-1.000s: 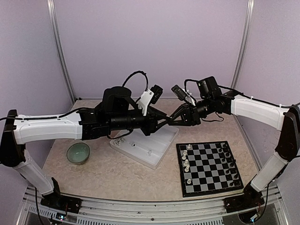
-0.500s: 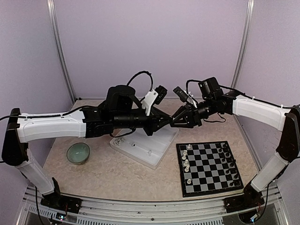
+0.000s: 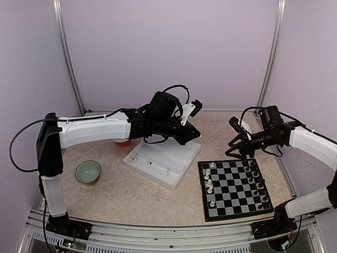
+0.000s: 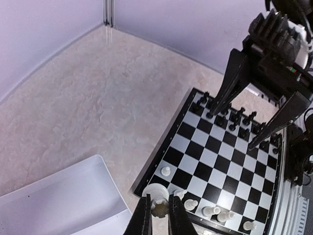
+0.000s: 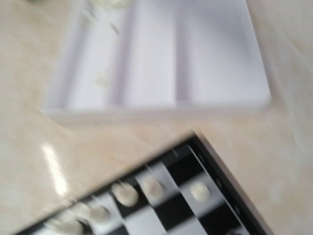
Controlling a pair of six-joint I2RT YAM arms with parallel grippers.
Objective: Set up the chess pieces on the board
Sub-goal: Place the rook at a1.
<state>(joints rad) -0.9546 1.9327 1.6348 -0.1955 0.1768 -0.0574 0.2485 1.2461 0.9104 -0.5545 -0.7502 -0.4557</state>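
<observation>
Left of the board (image 3: 234, 192) lie a tray (image 3: 179, 161) and bowl (image 3: 87, 172).

This looks like a robotics lab test cell. Plain lilac panels (image 3: 168, 47) box in the bench (image 3: 131, 197), with metal posts (image 3: 67, 58) in the upper corners. A left arm (image 3: 89, 129) and a right arm (image 3: 316, 147) rise from an aluminium rail (image 3: 158, 229) along the bottom edge.

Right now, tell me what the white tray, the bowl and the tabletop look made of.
White tray: moulded plastic, apparently; thin walls, satin white.
Bowl: likely glazed ceramic; pale green with glossy sheen.
Tabletop: marble-patterned, beige veining, faint glare; stone or laminate, can't tell.
</observation>
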